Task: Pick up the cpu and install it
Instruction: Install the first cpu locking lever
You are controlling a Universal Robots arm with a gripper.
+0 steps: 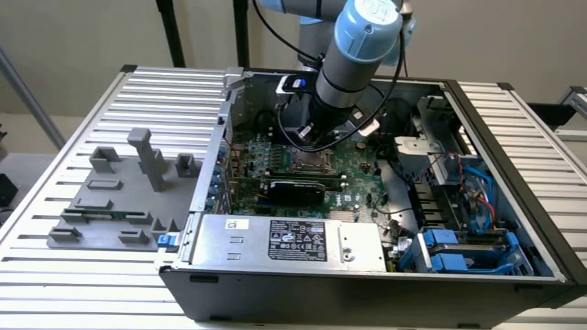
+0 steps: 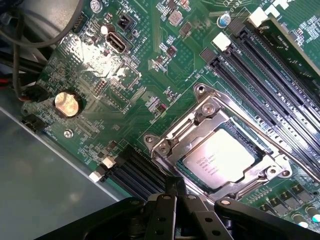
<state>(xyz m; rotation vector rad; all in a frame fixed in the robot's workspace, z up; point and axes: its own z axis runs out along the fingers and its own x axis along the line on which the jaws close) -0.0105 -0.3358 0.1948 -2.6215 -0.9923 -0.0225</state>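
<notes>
Now my claw (image 2: 176, 186) is pinched together with nothing in it. Its two black tips touch each other, right beside the edge of the shiny frame (image 2: 172, 142). The cpu (image 2: 220, 157) lies flat inside that frame, in its socket on the green board (image 2: 135, 100). The board sits in the open computer case (image 1: 367, 295). The case stands across the middle of the bench (image 1: 174, 89). The socket is in the part of the case closer to the bench's far edge.

I think the picking up and the setting down are done, because the chip looks level in its seat and I am not holding it. So the step in hand is the end of the install. I cannot tell if the frame is locked down over the chip. Any move from here calls for going slow and straight, since my tips are so close to the frame and the tiny parts on the board.

The cpu is a thin square with a pale, smooth metal top and small dark letters. The frame is bright bent metal with round screws at its corners. Long black slots (image 2: 270, 70) run beside it. A round, flat, shiny battery (image 2: 66, 103) sits on the bumpy green board.
</notes>
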